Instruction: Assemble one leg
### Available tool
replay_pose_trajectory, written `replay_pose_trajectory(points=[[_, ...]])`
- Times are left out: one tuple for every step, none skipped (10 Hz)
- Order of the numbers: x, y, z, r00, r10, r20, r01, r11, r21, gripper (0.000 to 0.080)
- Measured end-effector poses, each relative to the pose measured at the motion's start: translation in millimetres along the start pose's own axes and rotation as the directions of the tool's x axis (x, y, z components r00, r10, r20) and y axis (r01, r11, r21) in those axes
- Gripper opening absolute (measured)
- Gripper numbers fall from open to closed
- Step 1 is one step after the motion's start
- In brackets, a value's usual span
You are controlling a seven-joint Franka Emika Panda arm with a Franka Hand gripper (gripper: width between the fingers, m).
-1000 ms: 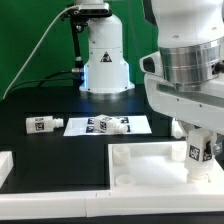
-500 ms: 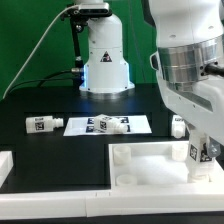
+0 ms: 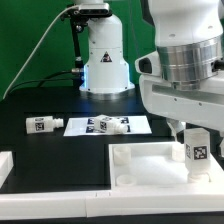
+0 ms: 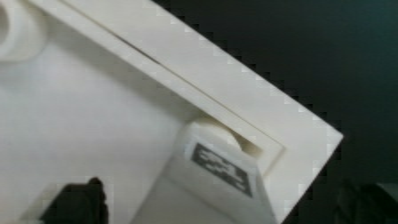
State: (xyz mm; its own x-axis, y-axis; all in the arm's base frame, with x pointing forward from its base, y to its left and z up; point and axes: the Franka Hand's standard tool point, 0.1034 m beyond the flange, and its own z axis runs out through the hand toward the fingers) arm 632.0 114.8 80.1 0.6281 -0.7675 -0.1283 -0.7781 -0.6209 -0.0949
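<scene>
A leg, a small white block with a square tag, stands upright in the front right corner of the large white tray. My gripper is right above it. In the wrist view the leg sits in the tray's corner hole, and the tray fills most of the picture. My gripper straddles the leg. The dark fingers stand on either side of it with white showing between each finger and the leg, so the jaws are open.
A second leg lies on the black table at the exterior view's left. A third lies on the marker board. Another white part sits behind the tray. The robot base stands at the back.
My hand has turned about its upright axis over the tray corner and back. The leg stays standing in the same corner.
</scene>
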Motion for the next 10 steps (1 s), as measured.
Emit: replay_pose_trajectory(points=[[-0.6, 5.9, -0.5, 0.999, -0.029, -0.022, 0.029, 0.999, 0.013, 0.0643], [-0.7, 9.3, 0.3, 0.995, -0.101, -0.022, 0.102, 0.995, 0.007, 0.0648], [0.1, 8.9, 0.3, 0.983, -0.184, -0.024, 0.184, 0.983, 0.006, 0.0648], [0.3, 9.1, 0.6, 0.97, -0.243, -0.024, 0.243, 0.97, 0.004, 0.0648], [-0.3, 8.6, 0.9, 0.913, -0.406, -0.034, 0.405, 0.914, -0.023, 0.0648], [-2.9, 5.3, 0.8, 0.83, -0.556, -0.037, 0.554, 0.831, -0.054, 0.0648], [-1.4, 0.4, -1.5, 0.783, -0.622, -0.033, 0.619, 0.783, -0.06, 0.0648], [2.0, -3.9, -3.2, 0.764, -0.645, -0.017, 0.644, 0.763, -0.06, 0.0648], [2.6, -5.0, -2.8, 0.795, -0.606, -0.028, 0.604, 0.795, -0.056, 0.0648], [2.6, -4.4, -2.3, 0.796, -0.604, -0.027, 0.602, 0.796, -0.057, 0.0648]])
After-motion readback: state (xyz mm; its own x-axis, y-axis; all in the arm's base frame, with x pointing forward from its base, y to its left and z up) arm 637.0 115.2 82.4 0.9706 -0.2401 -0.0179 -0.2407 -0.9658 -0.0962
